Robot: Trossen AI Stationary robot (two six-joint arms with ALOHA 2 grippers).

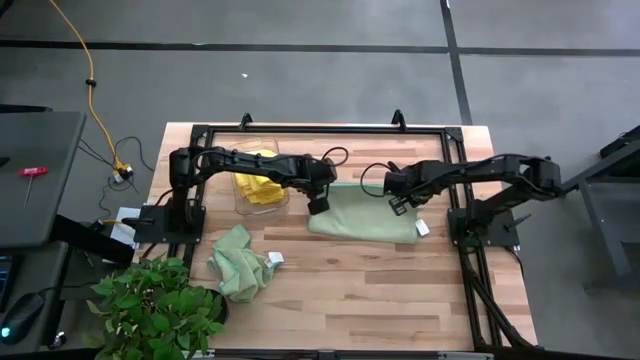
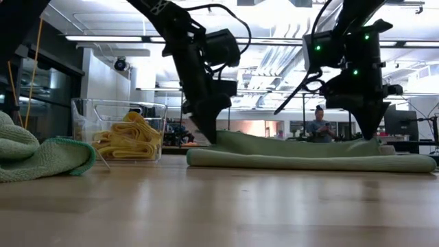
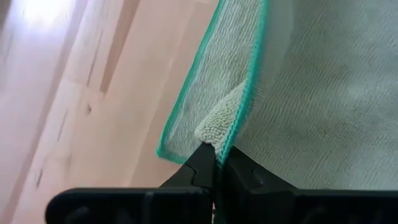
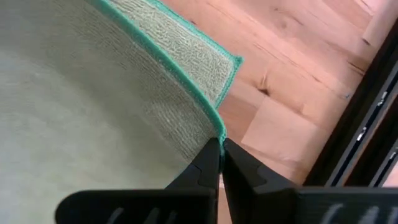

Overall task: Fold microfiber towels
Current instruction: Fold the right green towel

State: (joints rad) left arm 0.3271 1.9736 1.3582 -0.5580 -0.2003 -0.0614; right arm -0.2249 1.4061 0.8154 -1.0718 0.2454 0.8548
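Observation:
A pale sage green towel (image 1: 362,212) lies folded over on the table's middle; its fold faces the near edge. My left gripper (image 1: 319,204) is shut on its left far corner. My right gripper (image 1: 400,203) is shut on its right far corner. A second green towel (image 1: 238,262) lies crumpled near the front left. Yellow towels (image 1: 258,182) lie in a clear bin (image 1: 240,200). My left gripper pinches the upper layer's teal-hemmed corner (image 3: 219,134) between its two fingers, from above, pointing down. The corner is lifted a little off the lower layer; the rest of the towel lies on the table. My right gripper pinches the upper layer's teal-hemmed edge at the corner (image 4: 214,127) between its two fingers, from above, pointing down. That edge is raised slightly above the lower layer (image 4: 205,56), which lies flat on the table.
A leafy plant (image 1: 155,305) stands at the front left corner. A black frame (image 1: 462,180) runs along the table's far and right sides. Bare wood lies in front of the folded towel. A person (image 2: 319,127) sits far behind the table.

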